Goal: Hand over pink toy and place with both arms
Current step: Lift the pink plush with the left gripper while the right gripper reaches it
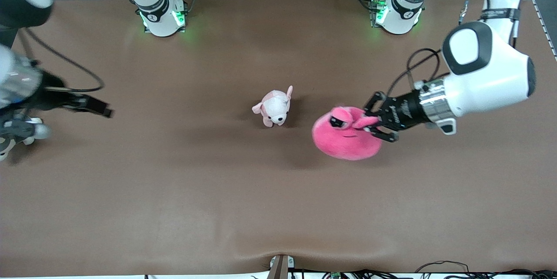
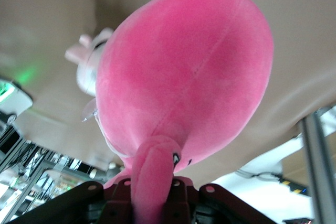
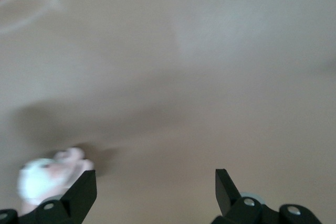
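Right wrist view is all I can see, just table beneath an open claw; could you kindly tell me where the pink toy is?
Observer: The left claw is shut on a protruding part of the pink toy, holding it over the table.
Operator: Is anything close to it?
Observer: A small puppy plush sits on the table beside it, toward the right arm's end.
Operator: And where is my claw?
Observer: The right claw, open, hovers over the right arm's end of the table, well apart from the toy.
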Available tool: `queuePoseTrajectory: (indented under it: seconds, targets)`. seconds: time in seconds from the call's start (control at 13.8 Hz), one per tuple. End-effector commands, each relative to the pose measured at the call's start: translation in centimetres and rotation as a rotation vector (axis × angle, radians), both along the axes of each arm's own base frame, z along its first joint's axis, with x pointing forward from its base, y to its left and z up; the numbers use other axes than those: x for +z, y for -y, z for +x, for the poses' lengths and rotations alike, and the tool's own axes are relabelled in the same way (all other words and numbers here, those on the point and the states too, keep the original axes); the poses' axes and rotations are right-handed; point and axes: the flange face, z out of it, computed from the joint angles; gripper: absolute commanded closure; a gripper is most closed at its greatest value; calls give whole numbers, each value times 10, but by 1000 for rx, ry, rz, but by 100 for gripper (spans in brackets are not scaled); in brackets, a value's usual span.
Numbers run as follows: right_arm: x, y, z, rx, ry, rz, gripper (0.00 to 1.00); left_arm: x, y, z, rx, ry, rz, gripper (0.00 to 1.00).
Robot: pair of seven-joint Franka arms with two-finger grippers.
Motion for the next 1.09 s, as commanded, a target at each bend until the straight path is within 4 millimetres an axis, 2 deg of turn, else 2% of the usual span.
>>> queuePoseTrajectory:
  seconds: [0.0, 0.07, 0.22, 0.51, 0.58, 0.73, 0.94, 1.02]
  targets:
    - [2, -60, -11, -332, -147, 105, 0, 40, 60, -10, 12, -29, -48, 100]
    - [3, -86, -17, -419, -192, 124, 0, 48, 76, -15, 18, -35, -56, 100]
    - [-9, -133, -24, -557, -280, 124, 0, 59, 106, -28, 30, -48, -64, 100]
    - [-7, -165, -17, -976, -433, 211, 0, 72, 152, -51, 58, -59, -82, 100]
    - [-10, -178, -16, -1065, -474, 222, 0, 73, 164, -58, 56, -57, -84, 100]
    - [-12, -195, -12, -1234, -511, 247, 0, 73, 174, -63, 68, -58, -89, 100]
    - [-21, -232, -26, -1263, -547, 211, 0, 62, 203, -74, 83, -48, -100, 100]
    - [-25, -238, -27, -1280, -561, 199, 0, 60, 208, -74, 93, -41, -104, 100]
